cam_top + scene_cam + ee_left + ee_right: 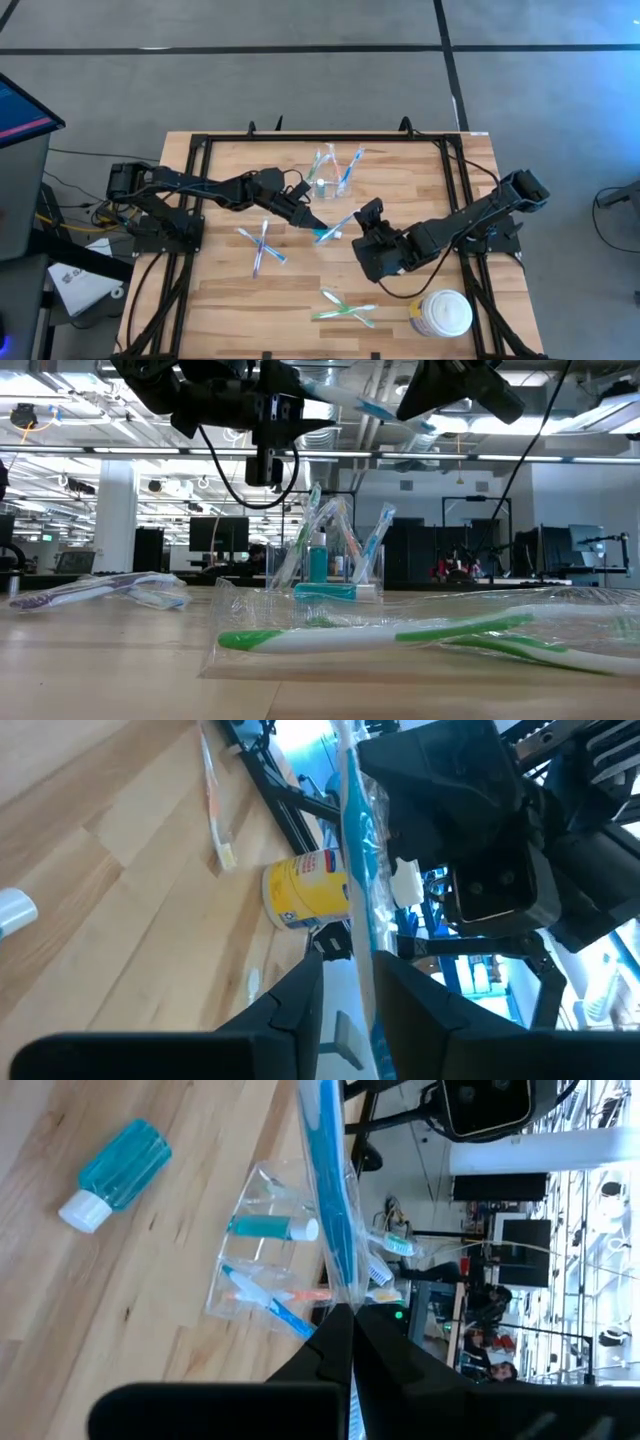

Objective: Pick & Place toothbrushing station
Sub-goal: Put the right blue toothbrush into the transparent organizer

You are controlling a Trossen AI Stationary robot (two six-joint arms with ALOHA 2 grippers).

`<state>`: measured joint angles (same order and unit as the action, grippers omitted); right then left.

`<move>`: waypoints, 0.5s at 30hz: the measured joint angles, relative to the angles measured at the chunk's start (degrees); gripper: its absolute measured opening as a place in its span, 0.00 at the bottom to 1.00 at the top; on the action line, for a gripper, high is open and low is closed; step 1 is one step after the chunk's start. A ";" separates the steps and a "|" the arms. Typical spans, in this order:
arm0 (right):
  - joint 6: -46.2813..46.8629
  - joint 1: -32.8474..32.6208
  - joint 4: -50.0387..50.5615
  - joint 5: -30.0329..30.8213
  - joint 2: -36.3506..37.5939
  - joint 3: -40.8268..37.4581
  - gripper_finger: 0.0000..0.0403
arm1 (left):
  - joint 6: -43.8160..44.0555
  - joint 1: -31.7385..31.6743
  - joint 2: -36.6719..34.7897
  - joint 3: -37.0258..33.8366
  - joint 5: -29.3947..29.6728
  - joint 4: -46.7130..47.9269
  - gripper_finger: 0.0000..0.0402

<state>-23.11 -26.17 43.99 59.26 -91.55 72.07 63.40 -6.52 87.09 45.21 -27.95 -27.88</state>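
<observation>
Evidently we have the wrapped blue toothbrush (330, 230) held above the worktop (230, 300) between both arms: left fingers (345, 995) still part open around one end, right fingers (350, 1342) pinched shut on its film. It looks light, thin and slippery in crinkly wrap, so we judge a firm pinch on the stiff handle safest, near the clear holder (330, 180).

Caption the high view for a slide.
The right gripper holds one wrapped blue toothbrush, the left open around its other end, mid-table, near the clear holder.
</observation>
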 joint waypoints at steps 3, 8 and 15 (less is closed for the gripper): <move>-1.28 0.23 -0.30 0.70 -1.97 -0.11 0.00 | 0.18 0.00 0.00 0.00 -0.02 -0.16 0.22; -6.25 0.20 -3.04 2.75 -6.47 -0.04 0.00 | 0.88 0.00 -0.02 0.00 -1.00 -0.50 0.22; -7.35 0.39 -3.03 3.48 -8.21 3.04 0.00 | 1.11 -0.30 -0.02 0.00 -1.13 -0.47 0.22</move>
<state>-30.46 -25.79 40.96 62.74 -99.77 75.11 64.51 -6.82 87.07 45.21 -29.08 -28.36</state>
